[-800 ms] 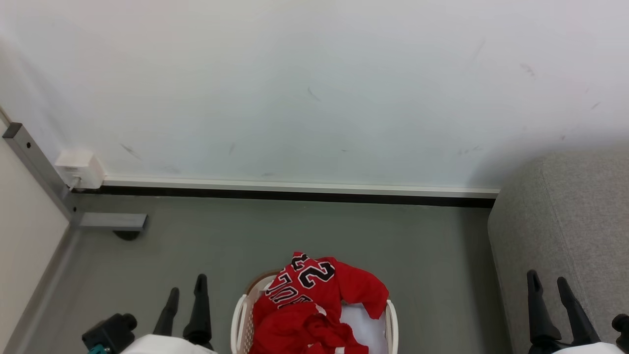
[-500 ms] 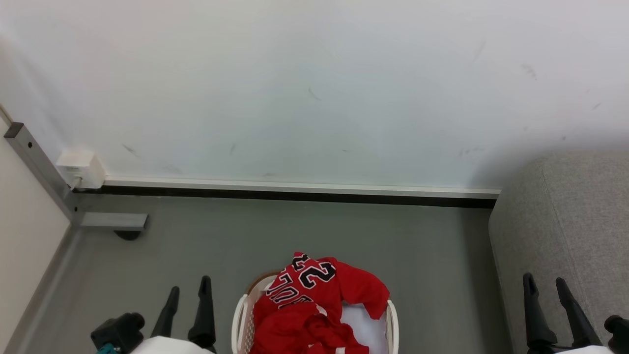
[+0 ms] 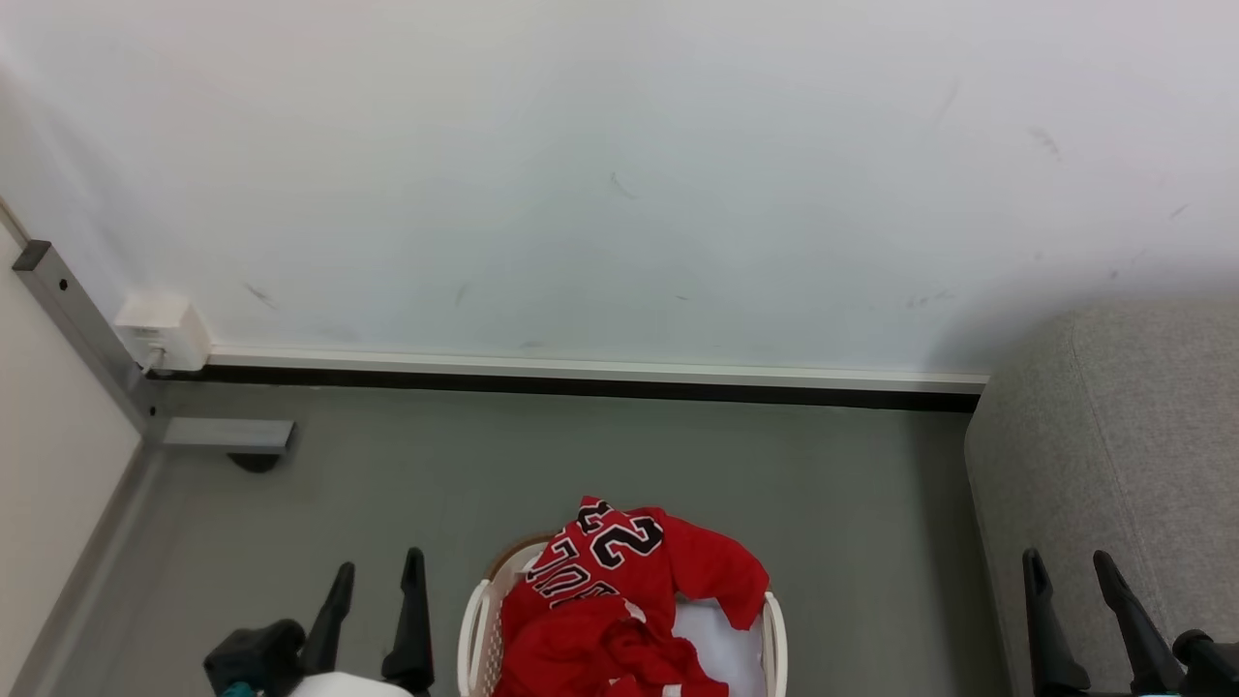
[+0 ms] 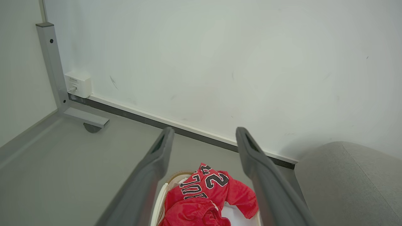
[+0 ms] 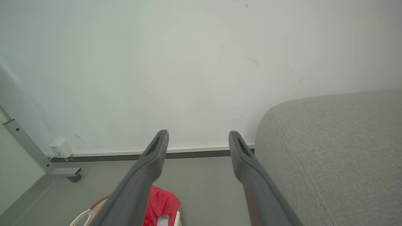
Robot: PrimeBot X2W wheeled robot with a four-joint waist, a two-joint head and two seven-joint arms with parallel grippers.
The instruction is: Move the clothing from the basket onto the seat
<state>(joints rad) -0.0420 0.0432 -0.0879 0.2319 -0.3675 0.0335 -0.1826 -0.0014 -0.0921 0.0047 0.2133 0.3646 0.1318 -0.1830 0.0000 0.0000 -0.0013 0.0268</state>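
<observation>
Red clothing (image 3: 619, 600), a jersey with black white-edged numerals on top, is heaped in the cream basket (image 3: 476, 620) at the bottom centre of the head view; it also shows in the left wrist view as the clothing (image 4: 204, 197) in the basket (image 4: 157, 207). The light-grey seat (image 3: 1133, 455) stands to the right of it. My left gripper (image 3: 377, 569) is open, left of the basket, holding nothing. Over the seat's left part my right gripper (image 3: 1068, 560) is open and empty too. The right wrist view catches the clothing (image 5: 161, 202), the basket (image 5: 81, 216) and the seat (image 5: 339, 150).
A white wall (image 3: 619, 174) with a dark skirting line runs behind the grey floor (image 3: 600, 455). At the far left a grey metal frame leg (image 3: 218, 436) rests on the floor, with a white wall box (image 3: 163, 331) above it. A pale sheet (image 3: 721, 644) lines the basket.
Both grippers have slid down toward the bottom edge of the head view; the left one also shifted right, toward the basket. The clothing has not moved.
</observation>
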